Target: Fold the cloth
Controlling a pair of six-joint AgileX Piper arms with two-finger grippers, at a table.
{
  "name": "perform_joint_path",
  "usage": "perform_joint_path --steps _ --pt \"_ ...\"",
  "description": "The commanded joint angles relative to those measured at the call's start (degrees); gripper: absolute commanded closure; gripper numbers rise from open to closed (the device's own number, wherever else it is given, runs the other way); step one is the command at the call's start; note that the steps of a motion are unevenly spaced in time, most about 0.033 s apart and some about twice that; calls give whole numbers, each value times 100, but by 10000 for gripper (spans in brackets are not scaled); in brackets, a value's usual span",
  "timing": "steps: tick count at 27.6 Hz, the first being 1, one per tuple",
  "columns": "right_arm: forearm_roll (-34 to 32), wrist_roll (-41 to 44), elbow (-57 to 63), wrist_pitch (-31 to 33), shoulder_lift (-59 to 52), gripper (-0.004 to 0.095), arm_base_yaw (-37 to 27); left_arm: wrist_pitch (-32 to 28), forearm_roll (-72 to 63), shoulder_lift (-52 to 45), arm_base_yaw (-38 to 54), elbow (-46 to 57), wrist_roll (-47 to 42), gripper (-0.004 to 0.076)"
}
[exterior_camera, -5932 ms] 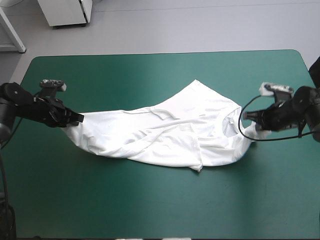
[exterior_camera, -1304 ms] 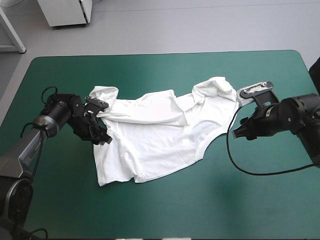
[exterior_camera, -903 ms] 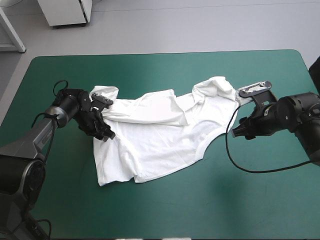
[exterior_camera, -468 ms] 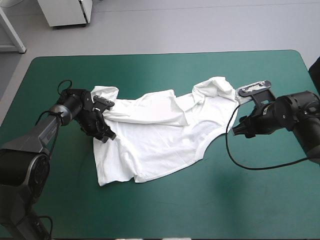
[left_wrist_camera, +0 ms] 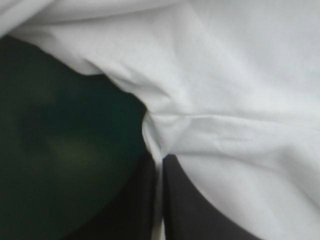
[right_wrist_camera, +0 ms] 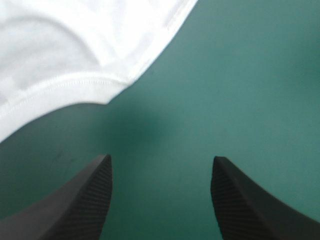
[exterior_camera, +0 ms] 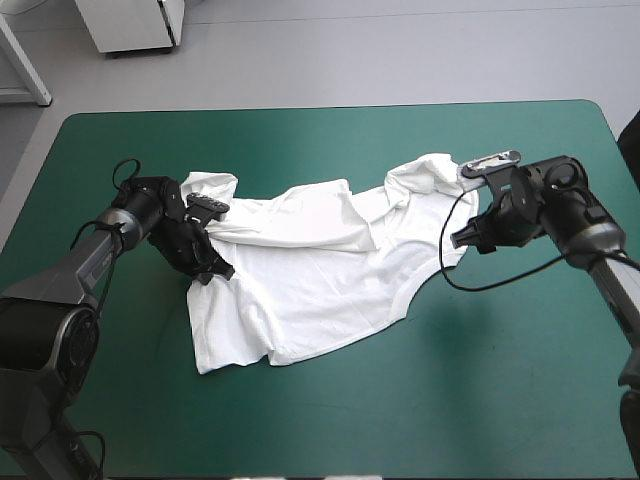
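From up top: the T-shirt (exterior_camera: 310,280) lies around the middle of the counter (exterior_camera: 320,430), on the teal-green cover. It's mostly spread out but messy. The far edge is folded over into a long band, and there's a bunched lump at each far corner. The left tool (exterior_camera: 215,270) sits right on the shirt's left edge, just below the left lump. The right tool (exterior_camera: 460,238) hangs just off the shirt's right edge, near the right lump. Can't really tell from this angle how either one is set.

Left wrist view: here it's clear. The left tool (left_wrist_camera: 159,162) is pinched all but closed on the T-shirt (left_wrist_camera: 225,75), with a thin strip of white fabric running down between the two black fingers (left_wrist_camera: 200,210). A crease in the cloth pulls in toward the tips. White fabric fills everything ahead and to one side, and bare counter (left_wrist_camera: 60,140) shows on the other.

Right wrist view: the right tool (right_wrist_camera: 160,160) is wide, its fingers (right_wrist_camera: 75,205) standing well apart with nothing between them but bare counter (right_wrist_camera: 225,75). A hemmed, curved edge of the T-shirt (right_wrist_camera: 65,45) lies ahead and off to one side, not touching the tool.
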Motion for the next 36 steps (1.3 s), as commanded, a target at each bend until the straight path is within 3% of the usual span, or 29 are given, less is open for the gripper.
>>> perform_joint_path --steps 1,12,22,28,36 --pt "-100 55 -674 -242 294 354 9 353 -620 -114 -50 -31 158 746" --pt "-73 98 -1617 -267 1778 354 -37 473 -690 -191 -50 -65 263 746" --pt "550 -26 -1664 -329 2190 354 -494 474 -690 -272 -50 -75 263 746" --pt "937 -333 -1667 -549 2291 354 -522 501 -667 -272 -50 -84 287 746" --pt "1401 -402 -1667 -384 2759 368 -522 562 -643 -272 -50 -84 304 746"
